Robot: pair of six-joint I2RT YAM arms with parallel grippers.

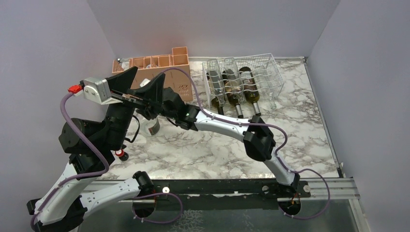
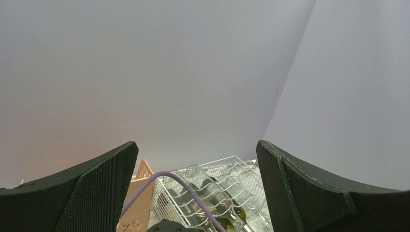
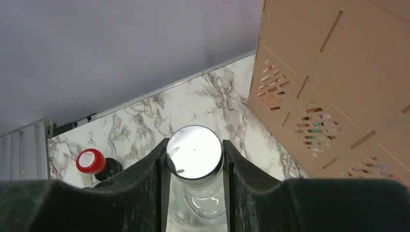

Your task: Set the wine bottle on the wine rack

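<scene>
Because the right tool point(image 3: 194, 169) pinches the bottle point(image 3: 194, 147) only at its smooth silver cap, a finger pressed to each side, the clear glass may slip out or swing once lifted. The bottle appears to stand upright on the marble bench point(image 1: 203, 152) at the left. It is just beside the peach crate point(image 1: 159, 72) and well apart from the rack point(image 1: 270, 67) at the back right.

The left tool point(image 2: 196, 150) hangs over the right wrist, spread wide and holding nothing, so a straight lift could knock into it. A sideways pull could bump the crate, or topple a red-capped bottle point(image 3: 91, 161) standing near on the other side. Three bottles point(image 1: 234, 92) lie in the rack's left cradles, necks toward the arms. A careless landing could strike them, or the clear glass bottle in the cradles at the right. A lavender cable point(image 2: 167, 174) loops along the right arm and might snag.
</scene>
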